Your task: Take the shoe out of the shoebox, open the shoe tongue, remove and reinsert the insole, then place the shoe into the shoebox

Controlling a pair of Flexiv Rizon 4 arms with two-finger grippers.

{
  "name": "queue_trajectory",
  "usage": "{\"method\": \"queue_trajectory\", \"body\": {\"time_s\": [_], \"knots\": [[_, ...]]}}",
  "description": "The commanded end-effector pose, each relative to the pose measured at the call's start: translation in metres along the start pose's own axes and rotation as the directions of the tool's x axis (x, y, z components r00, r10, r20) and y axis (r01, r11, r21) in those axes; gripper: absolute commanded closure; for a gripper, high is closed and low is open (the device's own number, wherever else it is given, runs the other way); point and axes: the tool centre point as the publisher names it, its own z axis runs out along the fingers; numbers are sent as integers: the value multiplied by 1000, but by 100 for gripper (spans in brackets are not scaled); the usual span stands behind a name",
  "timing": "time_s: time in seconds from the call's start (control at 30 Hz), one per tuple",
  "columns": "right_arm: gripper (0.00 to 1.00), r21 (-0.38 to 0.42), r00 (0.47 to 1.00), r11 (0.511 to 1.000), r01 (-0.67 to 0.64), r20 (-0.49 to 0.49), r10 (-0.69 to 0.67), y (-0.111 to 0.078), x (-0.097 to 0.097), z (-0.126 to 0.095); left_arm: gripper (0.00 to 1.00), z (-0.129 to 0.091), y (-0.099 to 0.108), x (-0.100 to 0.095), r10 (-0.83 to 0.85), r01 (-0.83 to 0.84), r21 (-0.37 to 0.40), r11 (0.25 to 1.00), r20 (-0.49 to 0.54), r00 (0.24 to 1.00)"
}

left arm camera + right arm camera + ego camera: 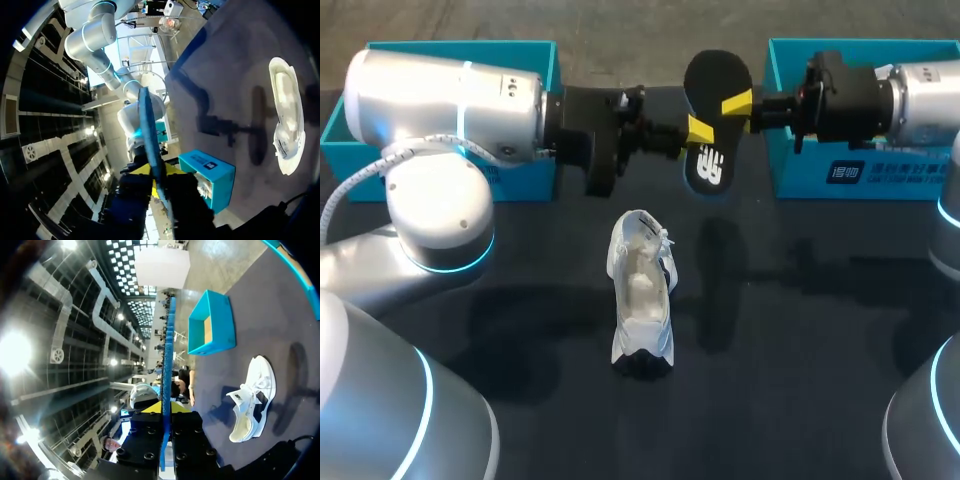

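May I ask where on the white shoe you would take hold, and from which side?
Probably the heel rim, from above: the shoe stands on its sole with the opening up, so one finger can slip inside and one outside.

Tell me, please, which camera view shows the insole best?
The head view: it shows the insole's whole dark face, held up over the table between the left gripper and the right gripper. Both wrist views catch it only edge-on, as a thin blue strip running out ahead of that arm's own gripper.
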Motion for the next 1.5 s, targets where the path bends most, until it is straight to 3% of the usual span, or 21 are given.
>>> {"method": "queue_trajectory", "body": {"time_s": [0.03, 0.2, 0.43, 0.73, 0.93, 1.5], "knots": [[100, -12, 1000, 1000, -3, 4, 3, -3, -3, -1, 0, -7, -1, -1, -7, 8, 11, 1000, -22, 1000], [100, -25, 999, 1000, -13, 33, 14, -1, -11, 0, 0, -19, -2, -1, -38, 44, 52, 998, -100, 994], [100, -32, 995, 999, -19, 97, 22, -1, -25, 4, 0, -37, 2, -4, -77, 112, 101, 989, -300, 951], [100, -32, 989, 999, -30, 143, 34, -2, -37, 12, 0, -55, 12, -10, -69, 189, 161, 969, -558, 827], [100, -31, 984, 999, -29, 173, 34, -3, -42, 16, 0, -60, 22, -13, -37, 215, 182, 959, -676, 736], [100, -4, 983, 998, -57, 175, 56, -8, -52, 29, 0, -53, 51, -18, 208, 109, 302, 947, -836, 507]]}}
